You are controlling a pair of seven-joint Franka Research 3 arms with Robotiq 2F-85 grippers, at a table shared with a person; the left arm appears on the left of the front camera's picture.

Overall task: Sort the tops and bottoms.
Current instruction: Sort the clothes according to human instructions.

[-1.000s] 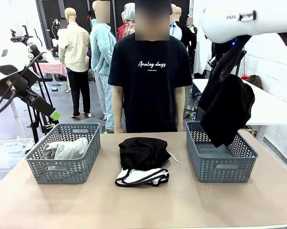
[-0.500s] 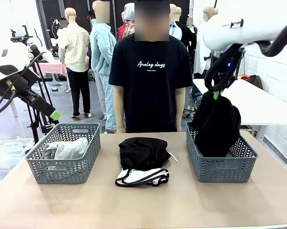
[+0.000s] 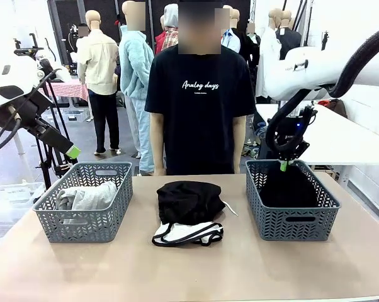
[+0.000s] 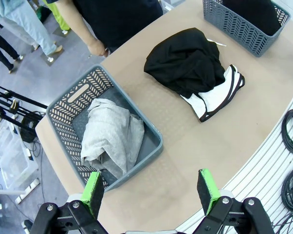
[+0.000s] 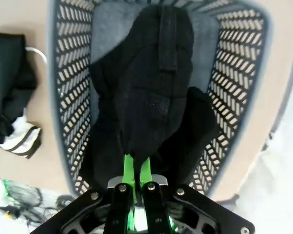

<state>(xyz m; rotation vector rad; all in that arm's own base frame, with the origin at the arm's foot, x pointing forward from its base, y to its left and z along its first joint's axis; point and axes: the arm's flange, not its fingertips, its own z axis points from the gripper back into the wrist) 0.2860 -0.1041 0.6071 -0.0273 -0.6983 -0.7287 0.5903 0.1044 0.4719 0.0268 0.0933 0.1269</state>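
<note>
— Tan counter (image 3: 196, 270) runs between us and the person (image 3: 199, 94) at its far side. How is our right claw (image 5: 135, 168)?
— Clenched on a black garment (image 5: 156, 87). We pinch a fold of it between the green pads (image 5: 128, 170), just above the right basket (image 3: 299, 221). The cloth hangs down from the pads and its bulk rests inside that basket.
— And our left claw (image 4: 149, 190)?
— Released, jaws wide, grasping nothing, raised in the air near the left basket (image 4: 151, 141).
— What do we see in that one?
— A grey knit top (image 4: 112, 136), crumpled.
— And between the baskets?
— A bunched black piece (image 3: 188, 200) lies partly over white shorts (image 3: 188, 233) with black piping, mid-counter, well apart from both claws.
</note>
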